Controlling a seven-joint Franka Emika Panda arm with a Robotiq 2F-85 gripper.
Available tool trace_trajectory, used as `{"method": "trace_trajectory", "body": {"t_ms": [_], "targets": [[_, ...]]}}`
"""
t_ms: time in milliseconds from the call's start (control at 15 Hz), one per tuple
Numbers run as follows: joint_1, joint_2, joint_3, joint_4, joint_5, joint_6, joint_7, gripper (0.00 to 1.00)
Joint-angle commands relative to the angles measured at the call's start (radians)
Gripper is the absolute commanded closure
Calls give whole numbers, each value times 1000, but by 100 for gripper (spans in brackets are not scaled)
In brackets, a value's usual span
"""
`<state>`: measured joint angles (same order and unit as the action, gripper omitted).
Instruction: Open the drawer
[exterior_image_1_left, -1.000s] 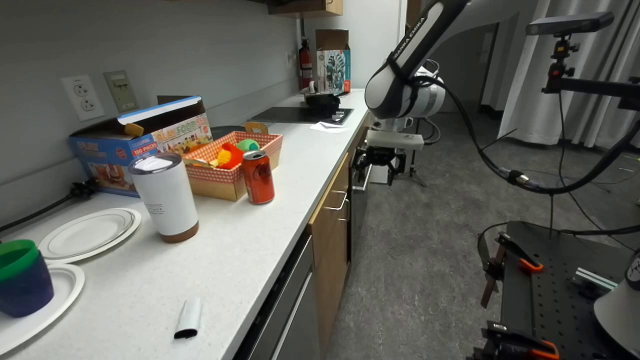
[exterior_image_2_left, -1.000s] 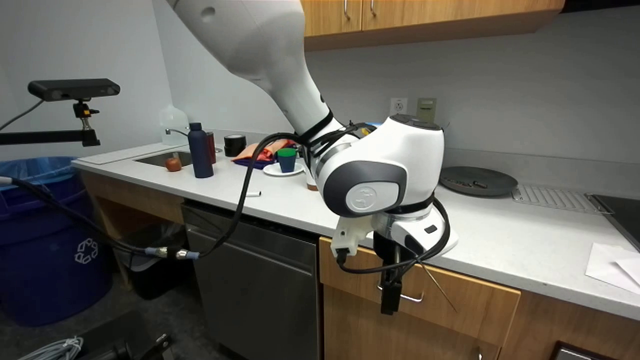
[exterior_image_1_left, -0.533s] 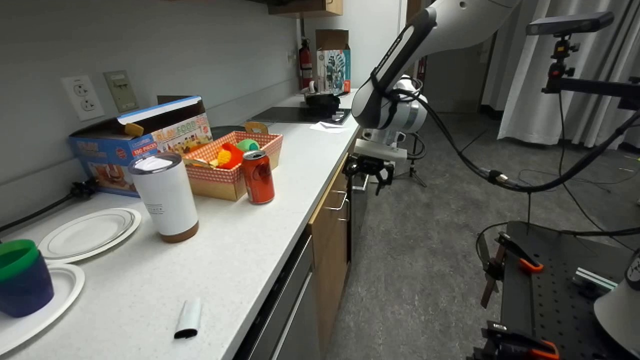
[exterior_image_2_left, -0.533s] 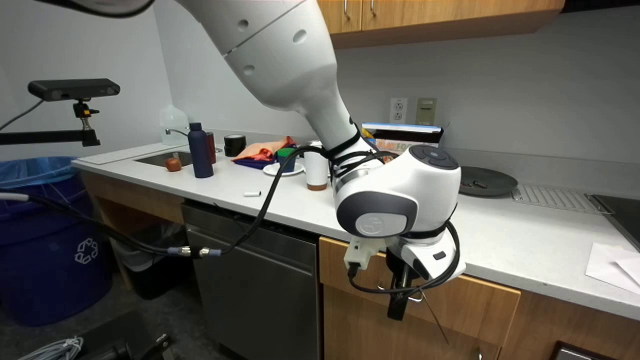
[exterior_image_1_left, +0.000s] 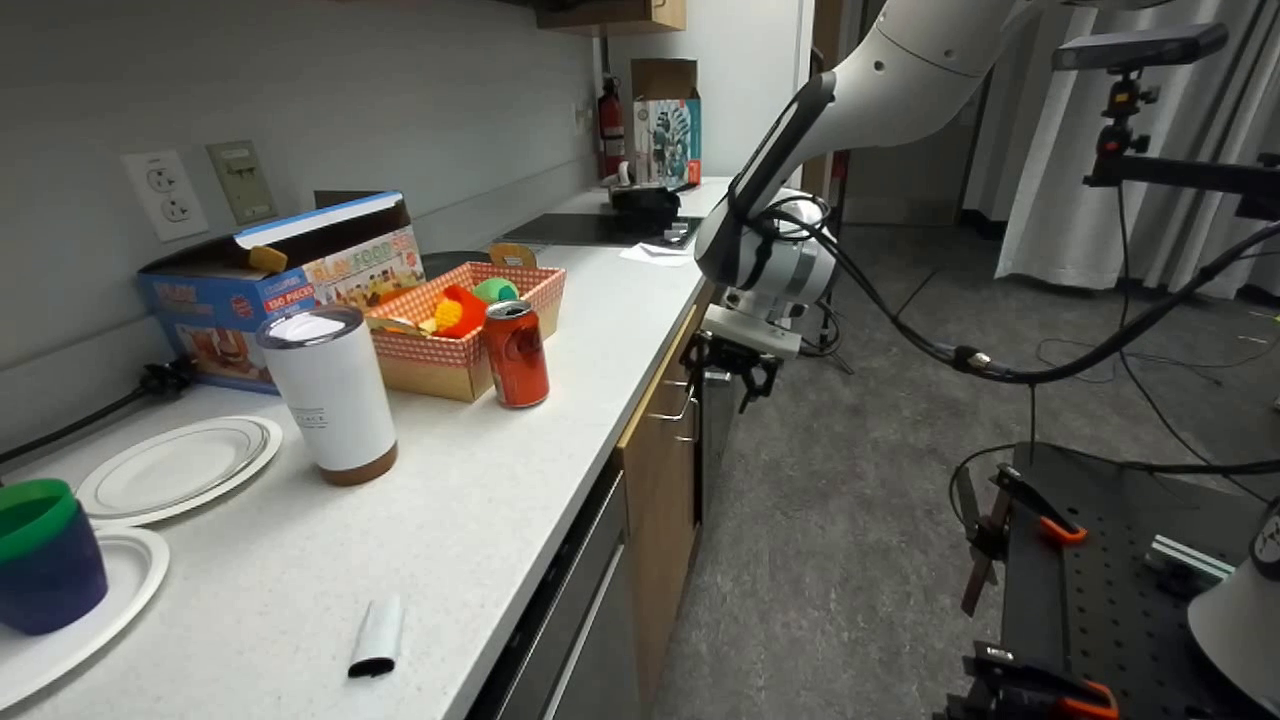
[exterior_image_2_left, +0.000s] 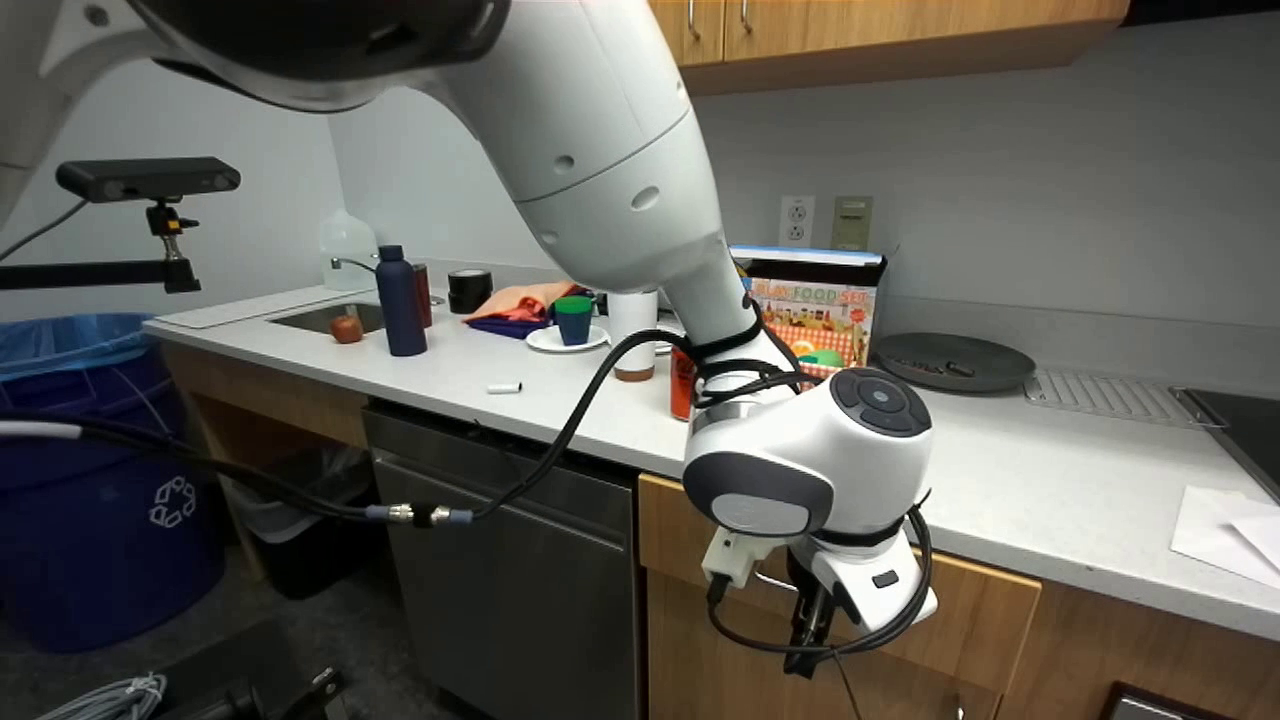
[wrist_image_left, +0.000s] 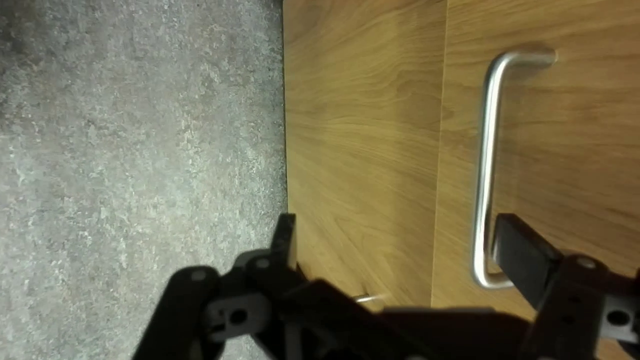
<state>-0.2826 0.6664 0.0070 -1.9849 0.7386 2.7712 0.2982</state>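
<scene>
Long white counter (exterior_image_2_left: 1080, 480); in front of it the arm (exterior_image_2_left: 610, 170) arches down from high up, wrist folded low by the edge. Drawer (wrist_image_left: 565, 150) sits under the counter, just beside the gripper (wrist_image_left: 396, 225). That points downward at a tilt, released, jaws spread wide. Metal handle (wrist_image_left: 487, 155) between its fingers (wrist_image_left: 522, 255), nearer the drawer-side one; touching, I can't tell.

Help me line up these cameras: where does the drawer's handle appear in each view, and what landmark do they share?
In an exterior view: handle, just right of and below centre.
In an exterior view: handle, low, right of centre, partly hidden.
Wrist view: handle, well right of centre, around mid-height.
Shared landmark: the gripper, near the handle in all three.
</scene>
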Motion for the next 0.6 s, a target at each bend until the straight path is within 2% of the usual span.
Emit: {"method": "trace_trajectory", "body": {"t_ms": [0, 200, 533], "targets": [[-43, 47, 50, 51, 109, 39, -82, 0], [-39, 54, 48, 43, 164, 36, -109, 0], [-6, 3, -4, -43, 140, 4, -91, 0]]}}
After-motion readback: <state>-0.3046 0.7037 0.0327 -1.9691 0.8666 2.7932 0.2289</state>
